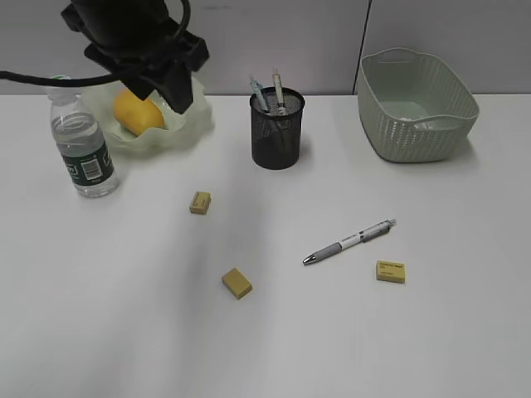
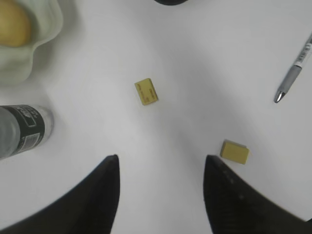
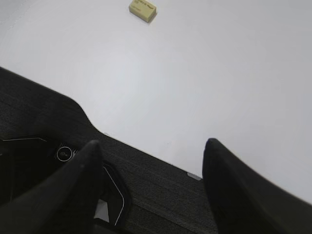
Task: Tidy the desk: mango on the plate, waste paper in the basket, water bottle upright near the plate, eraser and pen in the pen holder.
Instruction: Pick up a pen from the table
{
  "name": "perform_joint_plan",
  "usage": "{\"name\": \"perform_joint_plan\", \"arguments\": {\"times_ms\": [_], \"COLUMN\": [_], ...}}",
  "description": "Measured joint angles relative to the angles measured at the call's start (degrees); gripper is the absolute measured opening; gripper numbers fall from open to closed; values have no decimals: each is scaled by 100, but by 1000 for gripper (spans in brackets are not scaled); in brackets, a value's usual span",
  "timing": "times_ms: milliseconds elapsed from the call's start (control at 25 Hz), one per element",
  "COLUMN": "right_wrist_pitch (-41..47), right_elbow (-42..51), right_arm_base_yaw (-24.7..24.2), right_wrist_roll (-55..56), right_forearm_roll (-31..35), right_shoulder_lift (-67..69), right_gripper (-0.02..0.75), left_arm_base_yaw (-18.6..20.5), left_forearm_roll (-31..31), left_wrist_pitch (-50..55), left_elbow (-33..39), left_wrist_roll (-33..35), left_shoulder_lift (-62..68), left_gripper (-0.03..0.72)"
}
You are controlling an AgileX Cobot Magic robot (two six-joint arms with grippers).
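Note:
The mango (image 1: pixel 137 112) lies on the wavy pale green plate (image 1: pixel 196 118); both also show in the left wrist view, mango (image 2: pixel 12 27) and plate (image 2: pixel 46 22). The water bottle (image 1: pixel 83 145) stands upright left of the plate. The black mesh pen holder (image 1: pixel 277 128) holds two pens. A grey pen (image 1: pixel 348 242) lies on the desk (image 1: pixel 124 332). Three yellow erasers (image 1: pixel 200 202) (image 1: pixel 236 283) (image 1: pixel 391 271) lie loose. My left gripper (image 2: pixel 161 163) is open and empty, high above the desk near the plate (image 1: pixel 176 87). My right gripper (image 3: pixel 151 146) is open and empty over the desk's front edge. No waste paper is in view.
The pale green woven basket (image 1: pixel 415 124) stands at the back right. In the left wrist view two erasers (image 2: pixel 146 92) (image 2: pixel 234 151), the pen (image 2: pixel 295 73) and the bottle (image 2: pixel 22 129) lie below. The right wrist view shows one eraser (image 3: pixel 143 9) and dark flooring below the desk edge.

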Motion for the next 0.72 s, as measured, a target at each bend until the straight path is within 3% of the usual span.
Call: {"name": "perform_joint_plan", "arguments": {"times_ms": [280, 720], "right_wrist_pitch": [0, 0], "right_elbow": [0, 0], "right_arm_base_yaw": [0, 0], "right_wrist_roll": [11, 33], "right_forearm_roll": [-6, -6], "right_shoulder_lift": [0, 0], "right_gripper": [510, 509], "left_arm_base_yaw": [0, 0], "left_forearm_roll": [-5, -15], "left_wrist_pitch": [2, -634], "left_elbow": [647, 3802], "left_wrist_roll": [0, 0], "left_shoulder_lift": [-701, -3097], "left_gripper": [418, 417]}}
